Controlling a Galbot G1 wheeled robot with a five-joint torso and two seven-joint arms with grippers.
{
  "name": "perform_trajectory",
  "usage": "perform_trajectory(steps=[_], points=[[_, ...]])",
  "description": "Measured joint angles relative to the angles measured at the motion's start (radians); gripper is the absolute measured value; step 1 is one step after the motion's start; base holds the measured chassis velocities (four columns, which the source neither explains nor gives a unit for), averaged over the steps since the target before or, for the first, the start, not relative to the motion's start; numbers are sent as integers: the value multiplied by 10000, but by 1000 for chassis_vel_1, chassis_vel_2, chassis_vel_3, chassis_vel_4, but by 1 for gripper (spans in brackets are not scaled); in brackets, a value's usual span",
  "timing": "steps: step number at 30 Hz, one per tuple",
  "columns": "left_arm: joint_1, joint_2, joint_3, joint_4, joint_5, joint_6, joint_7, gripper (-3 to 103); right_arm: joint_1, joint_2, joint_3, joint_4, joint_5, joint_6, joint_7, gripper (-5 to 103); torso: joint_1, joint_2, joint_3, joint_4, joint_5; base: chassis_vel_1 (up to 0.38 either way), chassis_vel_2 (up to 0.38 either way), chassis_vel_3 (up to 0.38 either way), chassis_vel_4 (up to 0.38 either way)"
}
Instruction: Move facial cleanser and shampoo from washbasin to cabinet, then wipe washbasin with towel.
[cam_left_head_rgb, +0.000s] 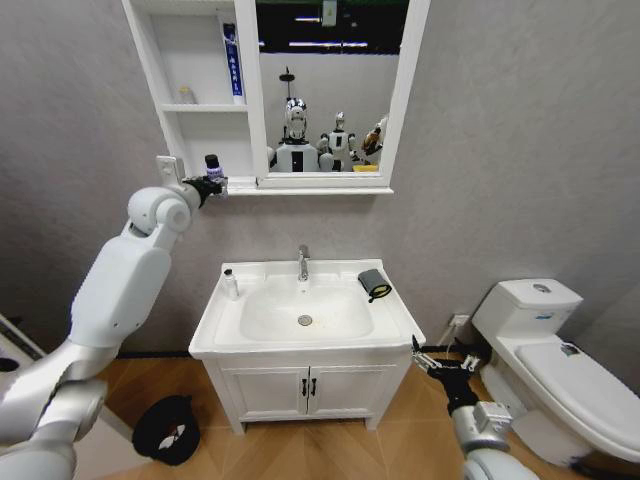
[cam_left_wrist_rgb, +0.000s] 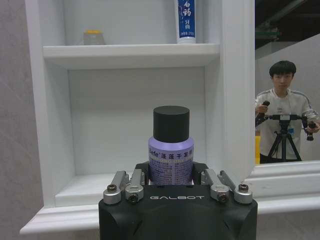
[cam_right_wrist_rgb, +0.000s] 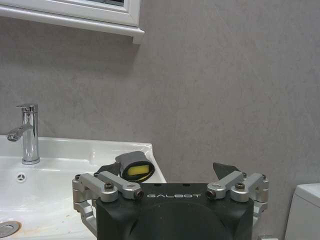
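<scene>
My left gripper is raised to the cabinet, shut on a purple shampoo bottle with a black cap. In the left wrist view the bottle stands upright in the gripper, just in front of the cabinet's lowest open shelf. A small white bottle with a dark cap, probably the facial cleanser, stands on the washbasin's left rim. The dark towel with its yellow patch lies on the right rim. My right gripper hangs open and empty by the basin's front right corner, short of the towel.
A blue-and-white tube and a small jar occupy the upper shelf. The chrome tap stands at the back of the basin. A white toilet is to the right, and a dark bag lies on the floor at the left.
</scene>
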Motion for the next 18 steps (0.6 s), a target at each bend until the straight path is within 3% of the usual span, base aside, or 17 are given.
perform_trajectory(steps=[6,18], points=[[-841,-467,271,993,299,-34,106,43,-60,0,158,-3,100,75,-8,100,0,-1,0,0,0,0,0,0,0],[-1590,-896,380,2920,1430,-472,1288,43,-261,56,317,-14,215,299,-26,100,0,0,0,0,-2,0,0,0,0]])
